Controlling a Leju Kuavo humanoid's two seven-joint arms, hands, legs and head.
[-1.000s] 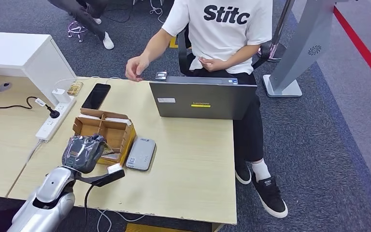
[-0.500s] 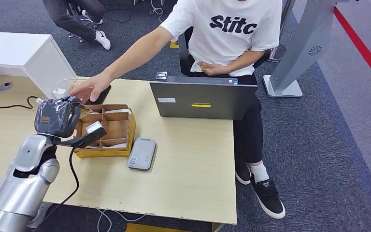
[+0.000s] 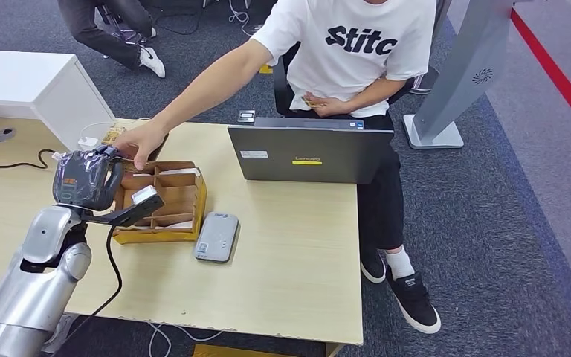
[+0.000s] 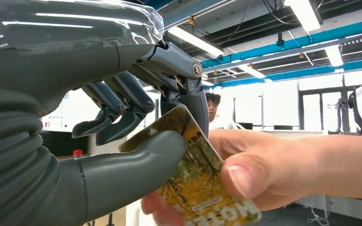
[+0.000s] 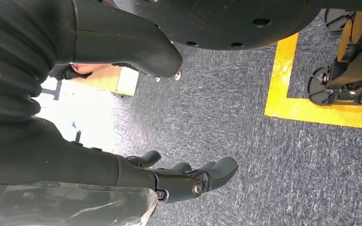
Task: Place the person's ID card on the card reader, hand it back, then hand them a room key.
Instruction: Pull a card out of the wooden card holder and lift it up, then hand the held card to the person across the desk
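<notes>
A grey laptop (image 3: 311,154) is seen standing open on the wooden surface (image 3: 290,253), its lid backing the camera. A white power strip (image 3: 89,143) lies near the left edge beside a white cabinet (image 3: 37,85). Grey carpet (image 3: 491,223) with a red line (image 3: 557,74) is noted.

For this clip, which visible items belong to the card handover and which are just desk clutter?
Job: room key card, pinched by the left hand and gripped by the person's hand; card reader; cardboard box of cards.
Clutter: laptop, power strip, white cabinet.
</notes>
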